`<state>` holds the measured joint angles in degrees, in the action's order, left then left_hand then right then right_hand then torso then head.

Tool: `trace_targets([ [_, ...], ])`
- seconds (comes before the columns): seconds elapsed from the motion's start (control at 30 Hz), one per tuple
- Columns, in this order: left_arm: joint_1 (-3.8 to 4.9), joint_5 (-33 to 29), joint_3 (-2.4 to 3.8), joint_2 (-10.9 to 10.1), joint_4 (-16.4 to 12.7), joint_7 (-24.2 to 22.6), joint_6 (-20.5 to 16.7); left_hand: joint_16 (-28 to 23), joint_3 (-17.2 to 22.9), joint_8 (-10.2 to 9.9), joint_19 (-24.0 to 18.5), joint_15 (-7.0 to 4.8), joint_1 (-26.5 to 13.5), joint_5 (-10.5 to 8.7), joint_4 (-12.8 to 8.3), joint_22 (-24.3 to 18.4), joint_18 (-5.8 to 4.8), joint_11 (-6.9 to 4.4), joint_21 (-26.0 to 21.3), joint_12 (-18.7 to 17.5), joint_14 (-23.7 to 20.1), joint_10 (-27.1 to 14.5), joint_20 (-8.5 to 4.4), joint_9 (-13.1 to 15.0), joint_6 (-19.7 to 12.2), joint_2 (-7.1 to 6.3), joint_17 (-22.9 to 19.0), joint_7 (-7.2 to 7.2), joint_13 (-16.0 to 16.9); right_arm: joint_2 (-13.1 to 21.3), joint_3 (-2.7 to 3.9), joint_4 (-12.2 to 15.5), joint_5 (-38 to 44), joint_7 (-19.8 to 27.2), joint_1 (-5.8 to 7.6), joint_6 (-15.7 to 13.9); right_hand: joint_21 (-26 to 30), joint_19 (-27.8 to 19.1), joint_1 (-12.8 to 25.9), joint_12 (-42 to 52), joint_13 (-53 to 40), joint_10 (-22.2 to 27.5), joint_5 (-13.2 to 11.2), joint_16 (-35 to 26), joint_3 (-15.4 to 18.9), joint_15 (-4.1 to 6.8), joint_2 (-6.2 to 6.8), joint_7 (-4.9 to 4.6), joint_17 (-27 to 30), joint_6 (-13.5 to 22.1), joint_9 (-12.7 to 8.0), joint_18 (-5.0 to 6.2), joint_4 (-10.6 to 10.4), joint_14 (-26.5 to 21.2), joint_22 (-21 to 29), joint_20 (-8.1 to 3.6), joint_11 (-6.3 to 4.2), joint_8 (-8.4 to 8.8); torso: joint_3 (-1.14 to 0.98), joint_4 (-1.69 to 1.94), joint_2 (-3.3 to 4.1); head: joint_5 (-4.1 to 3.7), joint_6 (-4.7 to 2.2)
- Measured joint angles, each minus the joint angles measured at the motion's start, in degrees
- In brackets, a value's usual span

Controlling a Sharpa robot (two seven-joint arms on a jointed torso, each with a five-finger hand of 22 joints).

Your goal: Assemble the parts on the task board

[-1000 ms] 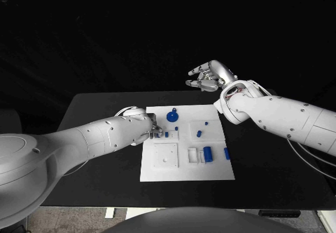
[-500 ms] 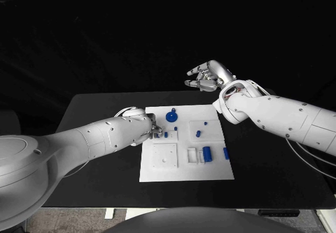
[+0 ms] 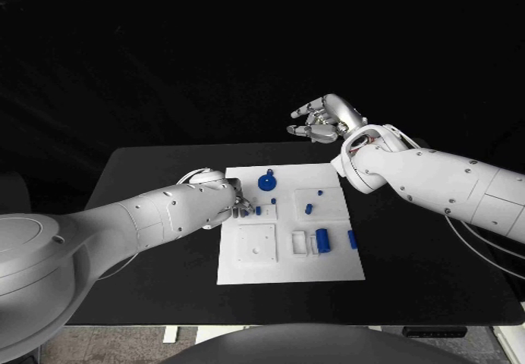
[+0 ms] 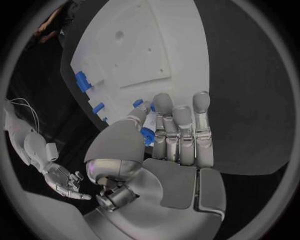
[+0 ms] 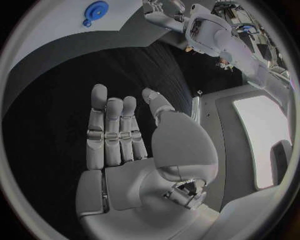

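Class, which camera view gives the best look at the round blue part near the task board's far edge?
The head view: the round blue part lies unobstructed on the task board. The right wrist view shows it small at the rim; in the left wrist view I cannot identify it.

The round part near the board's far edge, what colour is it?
Blue. The round part shows best in the head view, against the white board.
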<state>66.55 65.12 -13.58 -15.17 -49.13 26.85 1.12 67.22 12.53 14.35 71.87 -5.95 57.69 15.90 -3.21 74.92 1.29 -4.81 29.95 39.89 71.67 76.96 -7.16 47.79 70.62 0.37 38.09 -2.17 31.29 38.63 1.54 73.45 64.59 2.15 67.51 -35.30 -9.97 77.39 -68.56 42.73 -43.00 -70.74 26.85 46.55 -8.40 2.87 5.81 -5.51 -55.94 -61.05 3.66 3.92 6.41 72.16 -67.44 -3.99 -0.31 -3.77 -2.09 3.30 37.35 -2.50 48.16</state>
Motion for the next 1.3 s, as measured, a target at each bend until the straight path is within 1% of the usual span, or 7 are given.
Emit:
trace_targets([
  [0.43, -0.15, -0.16, -0.04, -0.39, 0.17, 0.04, -0.40, 0.00, -2.97, -0.10, 0.20, 0.00, 0.41, -0.91, 1.60, -0.01, 0.01, 0.21, -0.24, 0.00, 0.00, -0.20, -0.20, -0.15, -0.31, -0.47, -0.01, 0.10, -0.01, 0.05, 0.00, -0.03, 0.00, -0.01, 0.00, 0.03, 0.00, 0.00, 0.23, 0.00, 0.05, -0.01, 0.00, 0.00, 0.00, 0.00, 0.23, 0.00, 0.08, 0.00, 0.00, 0.00, 0.00, 0.00, 0.01, 0.00, 0.00, 0.00, 0.03, 0.00, -0.04, -0.09, -0.05],
  [0.6, -0.16, -0.38, -0.03, -1.48, -0.55, 0.04, -1.24, -0.34, -6.85, -1.28, -0.08, 0.36, -1.76, -7.29, 4.21, -0.01, 0.01, 1.26, -1.18, 0.25, -1.42, -2.18, 0.08, -0.92, -3.55, -2.64, -0.03, 1.64, -0.01, 0.12, 0.00, -0.04, -0.02, -0.01, 0.00, 0.02, 0.00, 0.00, 0.23, 0.00, 0.05, -0.01, 0.00, 0.00, 0.00, 0.00, 0.23, 0.00, 0.08, 0.00, 0.00, 0.00, 0.00, 0.00, 0.01, 0.00, 0.00, 0.00, 0.04, 0.01, -0.06, -0.15, -0.20],
  [0.77, -0.10, -1.51, 0.40, -3.03, -1.97, 0.14, -2.38, -0.17, -11.68, -2.77, -1.67, 1.99, -0.78, -11.56, 10.98, -0.01, 0.54, 3.34, -3.42, 2.37, -4.67, -6.27, 1.66, -12.97, -10.41, -4.82, -1.42, 4.60, -1.03, 0.23, 0.00, -0.09, -0.06, 0.01, 0.00, 0.01, 0.00, 0.00, 0.23, 0.00, 0.13, 0.00, 0.00, 0.00, 0.00, 0.01, 0.23, -0.30, 0.16, 0.49, 0.00, 0.01, 0.00, -0.42, 0.01, 0.00, 0.00, 0.00, 0.07, 0.04, -0.09, -0.36, -0.25],
  [1.0, -0.06, -4.89, 1.39, -4.21, -3.42, 0.35, -3.81, 1.74, -14.19, 4.57, -1.10, 3.08, 0.53, -12.33, 16.38, -0.02, 0.94, 4.49, -6.71, 5.28, -6.36, -8.55, 2.53, -29.35, -15.97, -6.77, -5.61, 6.15, -5.23, 0.30, 0.00, -0.28, -0.18, 0.04, 0.00, 0.01, 0.24, 0.00, 0.23, 0.00, 0.14, 0.21, 0.00, 0.00, 0.00, 0.01, 0.23, -0.33, 0.17, 0.53, 0.00, 0.01, 0.00, -0.42, 0.01, 0.00, 0.21, 0.00, 0.07, 0.04, -0.09, -0.32, -0.40],
  [1.23, 0.18, -7.70, 2.54, -5.47, -4.92, -0.30, -5.75, -0.03, -16.39, 7.26, -1.90, 3.94, 1.21, -10.95, 16.27, -0.48, 1.82, 5.28, -10.93, 3.93, -8.66, -11.47, 3.74, -34.53, -17.40, -5.97, -8.45, 6.96, -7.60, 0.34, 0.00, -0.35, -0.35, 0.05, 0.00, 0.01, 0.24, 0.00, 0.23, 0.00, 0.23, 0.20, 0.23, 0.00, 0.16, 0.01, 0.23, -0.33, 0.25, 0.53, 0.00, 0.00, -0.17, -0.42, 0.11, 0.00, 0.21, 0.00, 0.07, 0.03, -0.08, -0.29, -0.62],
  [1.27, 0.26, -7.96, 2.61, -5.73, -5.18, -0.64, -6.17, -0.37, -16.51, 7.56, -1.96, 4.07, 2.32, -7.98, 14.21, -0.76, 1.81, 5.40, -11.64, 3.49, -8.79, -11.59, 3.80, -34.84, -17.41, -4.49, -9.04, 6.96, -8.26, 0.35, 0.00, -0.37, -0.37, 0.05, 0.00, 0.01, 0.24, 0.00, 0.23, 0.00, 0.23, 0.20, 0.23, 0.00, 0.16, 0.01, 0.23, -0.33, 0.25, 0.53, 0.00, 0.00, -0.17, -0.42, 0.11, 0.00, 0.21, 0.00, 0.05, 0.03, -0.07, -0.32, -0.71],
  [1.3, 0.35, -8.21, 2.68, -6.02, -5.47, -1.16, -6.68, -0.67, -16.41, 7.72, -1.96, 3.99, 4.83, -0.71, 10.94, -1.02, 1.82, 5.39, -12.30, 3.03, -8.95, -11.63, 3.80, -35.19, -17.41, -2.39, -9.61, 6.96, -9.03, 0.37, 0.00, -0.39, -0.39, 0.05, 0.00, 0.01, 0.24, 0.00, 0.23, 0.00, 0.23, 0.20, 0.23, 0.00, 0.16, 0.01, 0.23, -0.33, 0.25, 0.53, 0.00, 0.00, -0.17, -0.42, 0.11, 0.00, 0.21, 0.00, 0.04, 0.04, -0.06, -0.38, -0.78],
])
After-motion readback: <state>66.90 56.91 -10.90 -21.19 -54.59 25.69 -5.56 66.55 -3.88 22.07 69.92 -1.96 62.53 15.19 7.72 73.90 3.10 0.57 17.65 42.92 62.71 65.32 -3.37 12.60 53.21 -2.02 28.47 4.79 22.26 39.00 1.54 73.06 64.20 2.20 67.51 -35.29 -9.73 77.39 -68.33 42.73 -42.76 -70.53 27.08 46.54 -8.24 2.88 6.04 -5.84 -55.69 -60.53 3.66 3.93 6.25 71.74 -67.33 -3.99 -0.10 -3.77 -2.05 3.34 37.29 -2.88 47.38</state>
